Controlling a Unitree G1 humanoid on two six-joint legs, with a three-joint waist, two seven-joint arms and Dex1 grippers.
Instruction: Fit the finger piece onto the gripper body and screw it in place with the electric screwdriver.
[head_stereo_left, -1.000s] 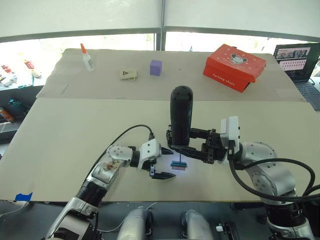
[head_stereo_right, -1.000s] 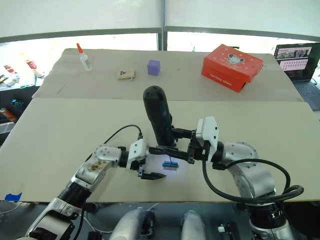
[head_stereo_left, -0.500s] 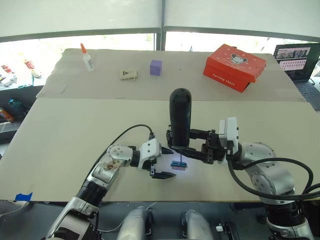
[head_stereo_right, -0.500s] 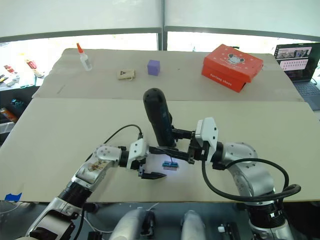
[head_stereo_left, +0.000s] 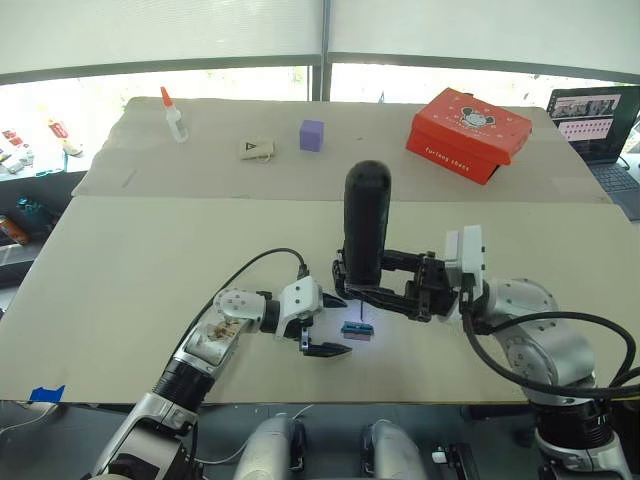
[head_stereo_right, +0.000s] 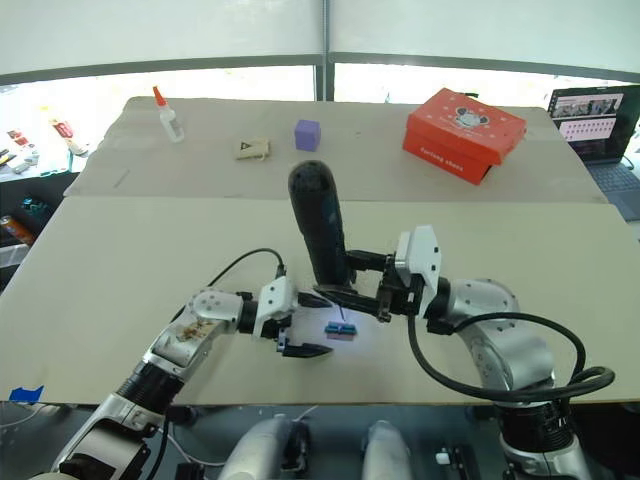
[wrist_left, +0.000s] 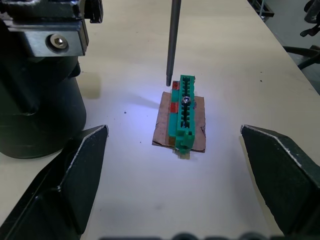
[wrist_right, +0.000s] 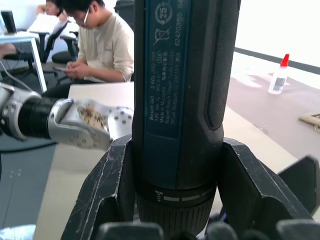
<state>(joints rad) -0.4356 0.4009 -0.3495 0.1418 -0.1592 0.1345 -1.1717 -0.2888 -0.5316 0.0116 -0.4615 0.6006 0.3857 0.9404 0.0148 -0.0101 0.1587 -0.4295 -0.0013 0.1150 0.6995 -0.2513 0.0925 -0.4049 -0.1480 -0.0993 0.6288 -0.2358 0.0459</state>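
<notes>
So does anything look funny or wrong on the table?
Yes. The electric screwdriver leans a bit, and its bit hangs beside the green block, above its end rather than its screw. The block also sits on a scrap of cardboard.

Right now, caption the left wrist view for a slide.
Thin metal screwdriver bit poised just above green toothed block between open left claw.

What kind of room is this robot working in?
Probably a lab or workshop with office desks. The work table is covered in plain board, a laptop sits open at its far corner, and the right wrist view shows a person seated among desks behind it.
</notes>
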